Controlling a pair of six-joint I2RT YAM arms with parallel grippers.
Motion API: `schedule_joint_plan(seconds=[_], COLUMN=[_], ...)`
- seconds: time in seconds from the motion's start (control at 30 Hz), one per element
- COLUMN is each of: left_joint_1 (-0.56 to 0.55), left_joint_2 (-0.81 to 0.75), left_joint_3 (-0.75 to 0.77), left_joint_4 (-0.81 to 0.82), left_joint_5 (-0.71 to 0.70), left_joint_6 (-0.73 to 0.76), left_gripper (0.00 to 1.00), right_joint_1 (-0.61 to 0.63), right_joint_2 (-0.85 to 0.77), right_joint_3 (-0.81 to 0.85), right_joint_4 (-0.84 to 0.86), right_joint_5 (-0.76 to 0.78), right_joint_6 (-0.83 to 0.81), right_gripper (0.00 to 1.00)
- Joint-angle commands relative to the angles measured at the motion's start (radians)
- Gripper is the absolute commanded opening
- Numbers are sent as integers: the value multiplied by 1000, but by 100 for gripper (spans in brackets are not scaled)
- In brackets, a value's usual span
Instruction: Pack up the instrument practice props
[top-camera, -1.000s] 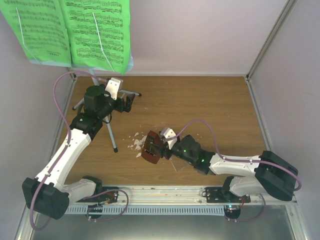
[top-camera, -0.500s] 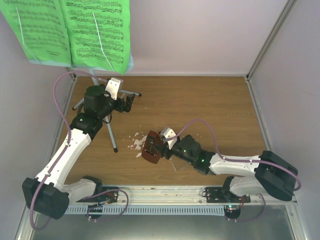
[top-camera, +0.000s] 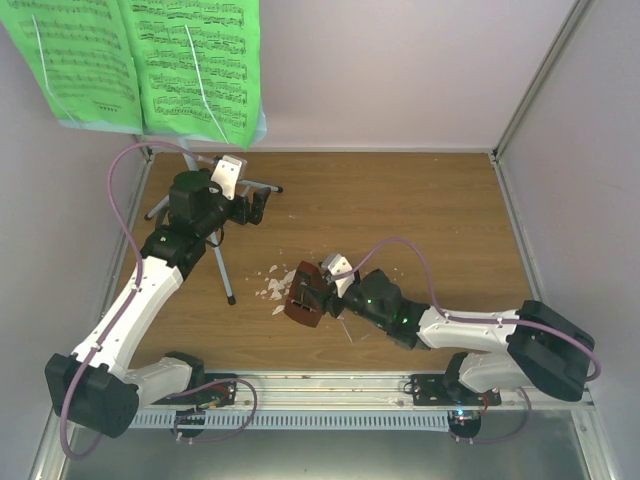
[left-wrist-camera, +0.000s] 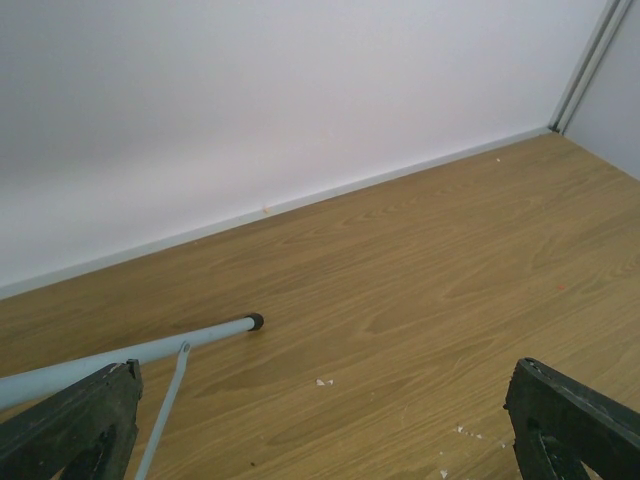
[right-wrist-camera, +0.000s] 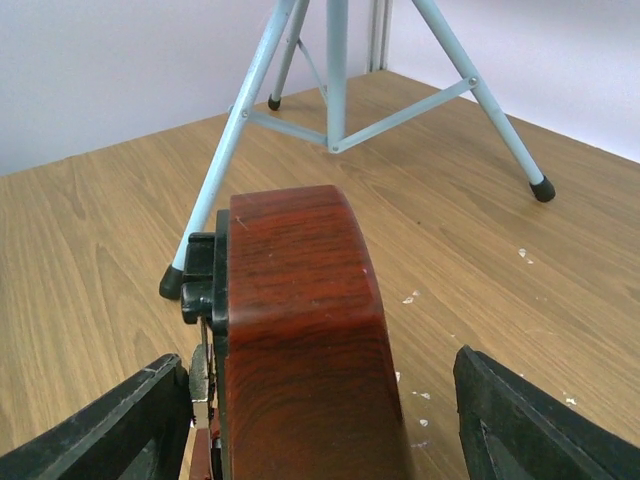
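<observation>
Little has shifted in the last second: the left pincer (top-camera: 254, 207) hangs spread wide beside the music stand (top-camera: 224, 272) at the far-left corner of the worktop (top-camera: 420, 210), while the right pincer (right-wrist-camera: 320, 415) straddles the metronome (top-camera: 299, 306) mid-worktop, spread and not visibly clamping, so packing looks barely begun.

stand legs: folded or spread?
Spread. In the right wrist view, the stand's three legs splay from the pole, braces extended, feet wide apart on the table.
</observation>
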Motion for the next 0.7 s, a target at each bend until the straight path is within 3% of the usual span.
schedule_joint_plan(seconds=[0.0,0.67], left_joint_1=[-8,-8], left_joint_2=[5,7], left_joint_3=[-7,-6], left_joint_4=[57,54], left_joint_5=[4,4], left_joint_6=[-1,1], left_gripper=[99,99], right_joint_1=[-15,-21], right_joint_2=[11,36], right_joint_3=[2,21], right_joint_4=[24,22], right_joint_5=[42,37], right_joint_6=[8,8], right_gripper=[73,76])
